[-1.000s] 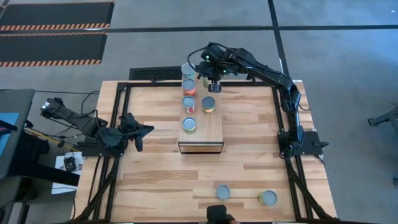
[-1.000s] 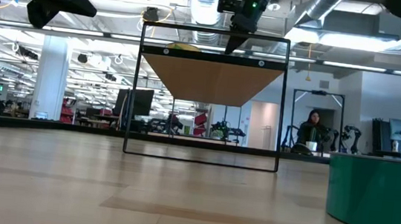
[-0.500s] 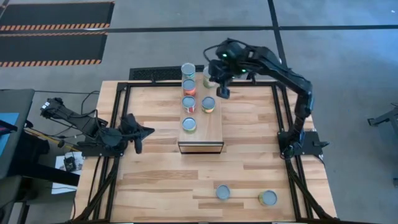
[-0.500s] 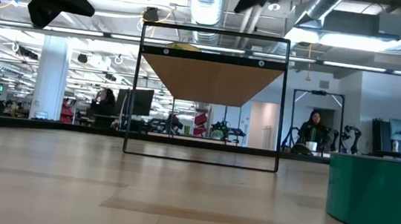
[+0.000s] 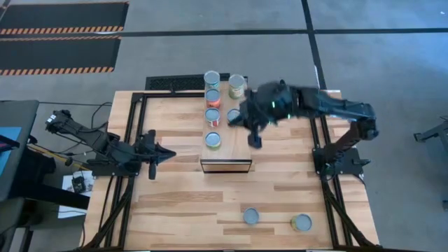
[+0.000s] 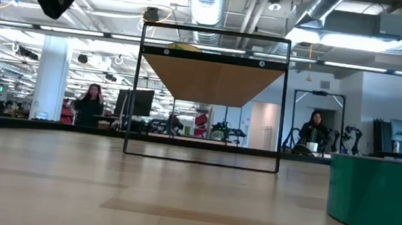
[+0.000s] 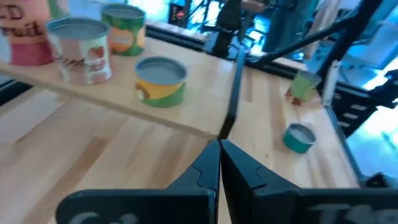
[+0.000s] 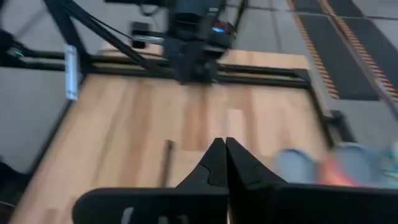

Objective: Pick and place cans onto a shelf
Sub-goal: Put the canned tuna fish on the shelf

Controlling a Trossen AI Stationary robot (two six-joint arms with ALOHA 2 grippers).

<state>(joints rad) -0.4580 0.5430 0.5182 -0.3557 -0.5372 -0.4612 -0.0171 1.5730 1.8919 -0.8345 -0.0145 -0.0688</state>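
Observation:
The light-wood shelf [image 5: 231, 143] stands mid-table and carries several cans, among them one at its far end [image 5: 236, 85] and a yellow-labelled one near its near end [image 5: 213, 141]. Two more cans [image 5: 250, 216] [image 5: 302, 222] stand on the tabletop by the near edge; one fills the right of the low view [image 6: 379, 195]. My right gripper [image 5: 255, 140] is shut and empty above the shelf's right side, blurred. My left gripper [image 5: 168, 154] is shut and empty, left of the shelf. Its wrist view shows the shelf cans [image 7: 160, 81] and both table cans [image 7: 300, 137].
The slatted wooden tabletop [image 5: 182, 203] has bare room between the shelf and the two near cans. Dark frame rails [image 5: 136, 119] run along the table's left, right and far sides. People show in the room beyond the table [image 6: 91, 101].
My right gripper has left the can at the shelf's far end, which stays standing there, and swung fast toward the table's near edge, along the shelf's right side. It has risen out of the low view. My left gripper has turned a little.

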